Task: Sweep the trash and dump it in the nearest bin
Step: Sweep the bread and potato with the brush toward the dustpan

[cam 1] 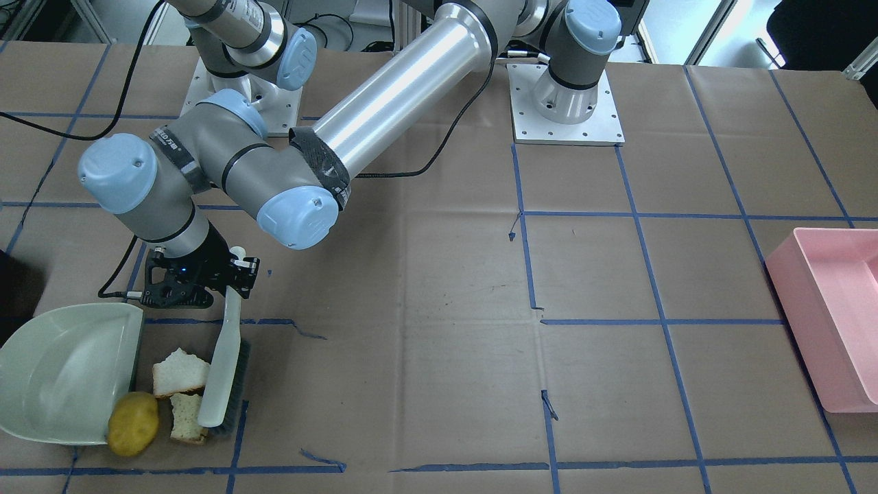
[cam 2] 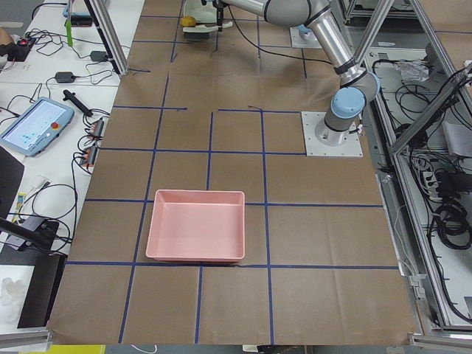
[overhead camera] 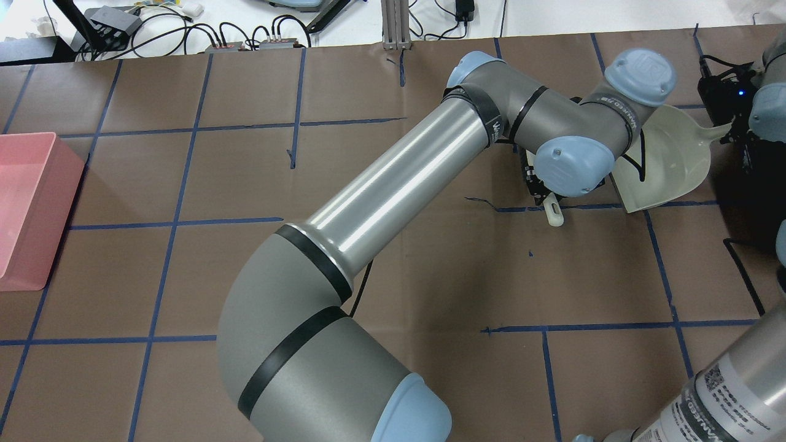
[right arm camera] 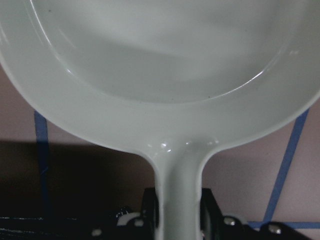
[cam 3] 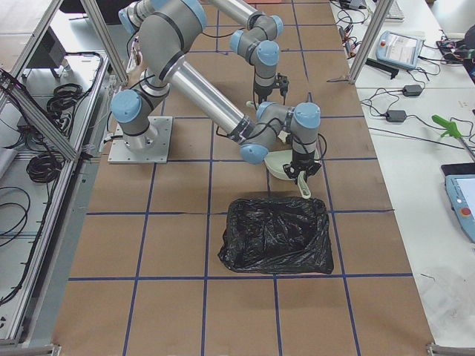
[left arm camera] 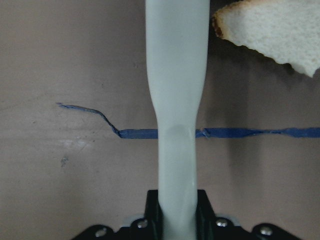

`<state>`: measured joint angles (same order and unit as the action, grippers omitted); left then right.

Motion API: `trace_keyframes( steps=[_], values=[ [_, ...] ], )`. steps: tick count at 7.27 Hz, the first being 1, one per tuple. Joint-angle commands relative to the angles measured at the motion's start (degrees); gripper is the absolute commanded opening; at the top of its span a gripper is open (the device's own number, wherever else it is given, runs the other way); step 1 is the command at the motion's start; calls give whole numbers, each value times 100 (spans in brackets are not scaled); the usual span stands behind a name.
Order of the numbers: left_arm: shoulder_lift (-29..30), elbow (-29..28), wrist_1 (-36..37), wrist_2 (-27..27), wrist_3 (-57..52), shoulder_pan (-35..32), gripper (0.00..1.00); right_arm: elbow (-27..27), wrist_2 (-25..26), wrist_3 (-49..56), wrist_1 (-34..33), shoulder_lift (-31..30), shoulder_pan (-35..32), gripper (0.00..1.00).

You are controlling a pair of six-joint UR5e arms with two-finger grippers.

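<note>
Two torn white bread pieces (cam 1: pixel 180 372) (cam 1: pixel 186 417) and a yellow potato-like lump (cam 1: pixel 133 424) lie on the brown table. They sit between a pale green dustpan (cam 1: pixel 62 374) and a pale brush (cam 1: pixel 223 370). The lump touches the pan's open edge. My left gripper (cam 1: pixel 236 274) is shut on the brush handle (left arm camera: pixel 175 125); the brush rests against the bread. One bread piece (left arm camera: pixel 270 30) shows in the left wrist view. My right gripper (right arm camera: pixel 180 215) is shut on the dustpan handle (right arm camera: pixel 177 175), at the far right in the overhead view (overhead camera: pixel 734 116).
A black bag-lined bin (cam 3: pixel 276 233) stands close beside the dustpan, at the table's right end. A pink bin (cam 1: pixel 833 315) stands at the table's far left end. My left arm (overhead camera: pixel 399 178) stretches across the table's middle. Blue tape lines grid the table.
</note>
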<state>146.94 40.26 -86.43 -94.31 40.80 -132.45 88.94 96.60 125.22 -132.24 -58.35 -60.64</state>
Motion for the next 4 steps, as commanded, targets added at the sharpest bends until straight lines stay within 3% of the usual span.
trace_keyframes(
  steps=[1, 4],
  values=[
    [71, -141, -302, -26, 7, 0, 8, -210, 25, -172, 285, 44, 0, 0],
    [80, -167, -594, -166, 59, 0, 7, -228, 139, -173, 295, 70, -9, 0]
  ],
)
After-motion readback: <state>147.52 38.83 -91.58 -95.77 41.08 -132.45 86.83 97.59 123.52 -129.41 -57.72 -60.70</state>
